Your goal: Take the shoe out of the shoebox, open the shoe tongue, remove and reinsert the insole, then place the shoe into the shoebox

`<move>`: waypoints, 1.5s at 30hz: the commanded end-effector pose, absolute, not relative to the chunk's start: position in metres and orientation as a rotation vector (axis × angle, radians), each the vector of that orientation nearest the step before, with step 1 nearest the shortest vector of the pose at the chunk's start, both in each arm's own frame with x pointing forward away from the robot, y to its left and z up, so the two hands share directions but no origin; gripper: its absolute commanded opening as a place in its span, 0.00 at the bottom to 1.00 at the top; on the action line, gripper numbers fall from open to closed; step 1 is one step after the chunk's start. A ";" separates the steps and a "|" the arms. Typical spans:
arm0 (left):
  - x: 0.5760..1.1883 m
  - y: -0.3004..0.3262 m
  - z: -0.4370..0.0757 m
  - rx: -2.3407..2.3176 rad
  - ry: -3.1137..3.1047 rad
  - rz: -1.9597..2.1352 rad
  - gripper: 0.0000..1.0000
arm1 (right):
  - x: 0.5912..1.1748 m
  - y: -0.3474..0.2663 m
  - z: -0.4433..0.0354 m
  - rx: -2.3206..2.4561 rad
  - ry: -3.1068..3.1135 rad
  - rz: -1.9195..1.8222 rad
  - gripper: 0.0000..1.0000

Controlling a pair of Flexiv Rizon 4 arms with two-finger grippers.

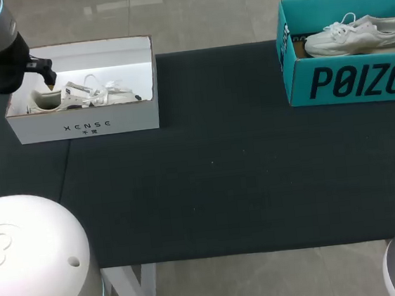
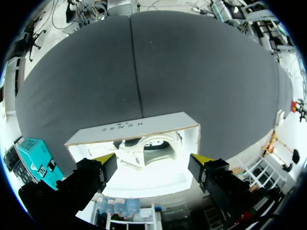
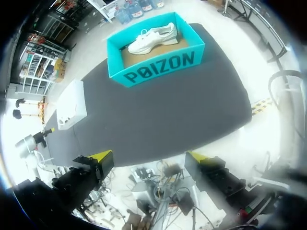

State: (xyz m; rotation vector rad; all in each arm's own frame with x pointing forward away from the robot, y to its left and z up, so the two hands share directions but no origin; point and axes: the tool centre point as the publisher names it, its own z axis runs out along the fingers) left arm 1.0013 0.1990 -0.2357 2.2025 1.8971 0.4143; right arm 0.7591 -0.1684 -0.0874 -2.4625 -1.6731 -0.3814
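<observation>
Risk first, as we judge it: our left gripper (image 2: 153,160) hangs w/ fingers spread, holding nothing, just above the left end of the white shoebox (image 1: 89,124). The task's shoe (image 1: 89,94) lies inside that box, its laces (image 1: 110,90) loose over it. If we drop in off-centre, a finger could hit the box's rim & shove the box, which looks light. If we close on laces only, the shoe may swing or slip back in, or the box may lift w/ it. Right of the white shoebox there's bare black mat (image 1: 214,174), then, well apart from it, a teal shoebox (image 1: 346,79) w/ a second shoe (image 1: 359,33) inside, so picking the wrong pair is poss. too. Our right gripper (image 3: 148,157) is well apart from the white shoebox, off past the mat, also spread & empty. Count: 2 shoeboxes, 2 shoes (1 per box), 2 grippers, 1 mat.
</observation>
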 end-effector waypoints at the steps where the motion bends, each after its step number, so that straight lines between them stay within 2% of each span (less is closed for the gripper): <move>1: 1.001 0.199 -0.236 2.202 1.895 0.416 1.00 | 0.812 -0.169 -0.105 -2.478 -1.645 -0.310 1.00; 11: 1.001 0.199 -0.236 2.202 1.895 0.416 1.00 | 0.884 -0.175 -0.148 -2.670 -1.683 -0.198 1.00; 37: 1.001 0.199 -0.236 2.202 1.895 0.416 1.00 | 0.884 -0.175 -0.148 -2.670 -1.683 -0.198 1.00; 45: 1.001 0.199 -0.236 2.202 1.895 0.416 1.00 | 0.961 -0.204 -0.170 -2.707 -1.688 -0.168 1.00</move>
